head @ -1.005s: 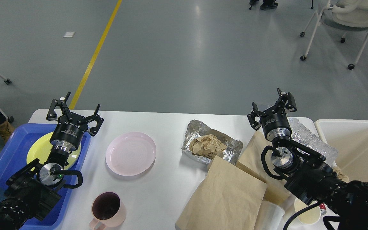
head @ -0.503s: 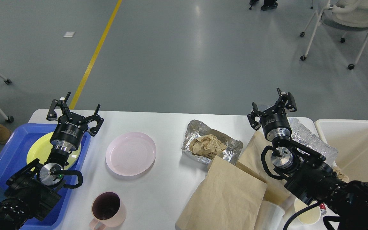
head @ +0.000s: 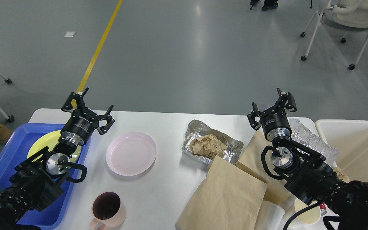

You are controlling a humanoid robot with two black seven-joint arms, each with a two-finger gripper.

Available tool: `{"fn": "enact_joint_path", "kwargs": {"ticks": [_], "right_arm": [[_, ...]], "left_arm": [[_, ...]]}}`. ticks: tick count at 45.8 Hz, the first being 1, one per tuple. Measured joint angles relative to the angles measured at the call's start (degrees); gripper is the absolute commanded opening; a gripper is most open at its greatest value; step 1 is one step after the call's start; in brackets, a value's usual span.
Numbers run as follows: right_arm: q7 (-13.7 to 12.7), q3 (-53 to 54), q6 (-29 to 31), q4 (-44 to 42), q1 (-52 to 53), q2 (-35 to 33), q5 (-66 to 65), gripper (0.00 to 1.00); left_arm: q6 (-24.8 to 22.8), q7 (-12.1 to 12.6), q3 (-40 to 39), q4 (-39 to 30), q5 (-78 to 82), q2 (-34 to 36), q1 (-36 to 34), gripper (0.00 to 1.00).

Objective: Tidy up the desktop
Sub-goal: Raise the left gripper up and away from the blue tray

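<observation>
The white desktop spans the lower half of the head view. On it lie a pink plate, a pink mug, a foil tray holding crumpled brown paper and brown paper bags. My left gripper is open and empty, raised over the desktop's far left edge, beside the blue tray that holds a yellow plate. My right gripper is open and empty above the far right, over a crumpled foil sheet.
An off-white bin stands at the right end. A paper cup sits under my right arm at the bottom right. Beyond the table is grey floor with a yellow line and a wheeled chair.
My left gripper has moved right and slightly farther away, from over the blue tray toward the pink plate. The right arm has not moved.
</observation>
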Motion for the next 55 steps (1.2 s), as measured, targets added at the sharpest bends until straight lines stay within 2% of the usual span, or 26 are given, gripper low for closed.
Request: {"fn": "enact_joint_path", "kwargs": {"ticks": [9,14,25,30,40,47,51,55], "right_arm": [[0.0,0.0,0.0,0.0,0.0,0.0,0.0,1.0],[0.0,0.0,0.0,0.0,0.0,0.0,0.0,1.0],[0.0,0.0,0.0,0.0,0.0,0.0,0.0,1.0],[0.0,0.0,0.0,0.0,0.0,0.0,0.0,1.0],[0.0,0.0,0.0,0.0,0.0,0.0,0.0,1.0],[0.0,0.0,0.0,0.0,0.0,0.0,0.0,1.0],[0.0,0.0,0.0,0.0,0.0,0.0,0.0,1.0],[0.0,0.0,0.0,0.1,0.1,0.0,0.0,1.0]], "left_arm": [[10.9,0.0,11.0,0.0,0.0,6.6,-8.2,0.99],[15.4,0.1,22.7,0.0,0.2,7.8,-14.9,0.99],[16.2,0.1,57.8,0.0,3.4,6.8,-30.0,0.99],[15.8,0.1,69.0,-0.1,3.6,5.6,-35.2,0.99],[11.7,0.0,91.0,-0.2,4.3,4.3,-42.0,0.99],[2.7,-0.1,107.8,-1.2,7.8,1.3,-43.7,0.99],[-3.6,0.0,112.8,-6.0,9.3,0.7,-47.6,0.99],[-7.6,0.0,114.4,-15.6,9.6,-0.3,-53.5,0.99]]}}
